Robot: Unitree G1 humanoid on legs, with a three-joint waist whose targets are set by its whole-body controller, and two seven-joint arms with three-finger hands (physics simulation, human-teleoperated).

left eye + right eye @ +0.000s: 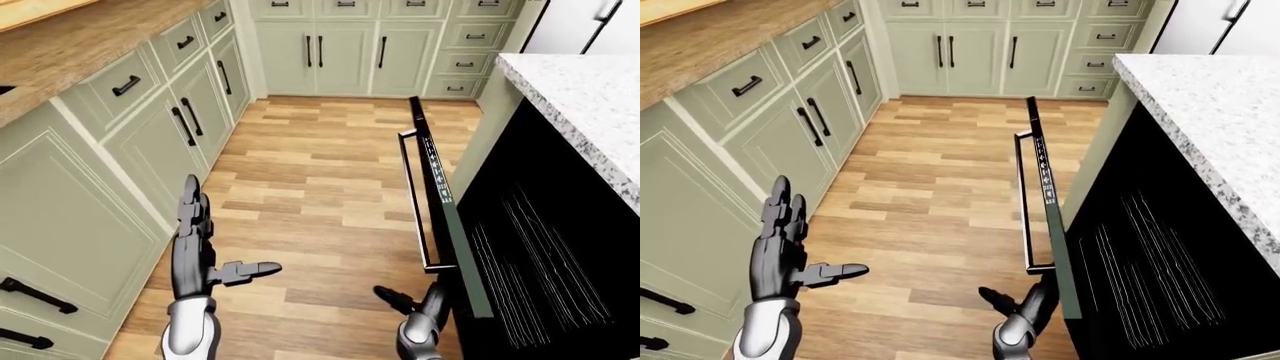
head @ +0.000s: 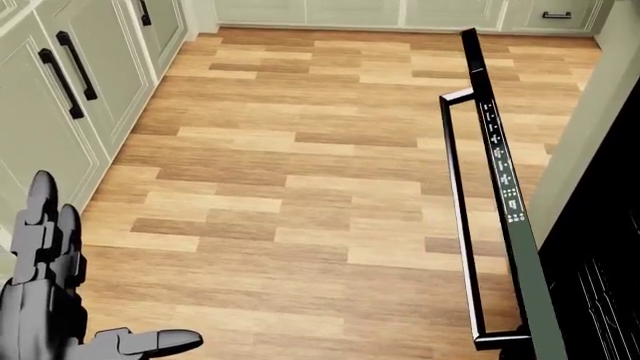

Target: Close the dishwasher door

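The dishwasher door [image 1: 437,180] stands partly open, seen edge-on, with its control strip along the top edge and a black bar handle [image 1: 410,195] on its left face. The black dishwasher interior [image 1: 540,240] with wire racks lies to its right. My right hand [image 1: 412,306] is low at the bottom of the left-eye view, open, with its fingers against the door's outer face just below the handle's near end. My left hand [image 1: 215,244] is open, fingers upright and thumb out, held over the floor left of the door and apart from it.
Sage-green cabinets with black handles [image 1: 160,142] run down the left under a wooden counter [image 1: 70,45]. More cabinets [image 1: 345,49] close off the top. A speckled stone counter [image 1: 585,97] tops the dishwasher. Wood floor [image 1: 310,180] lies between.
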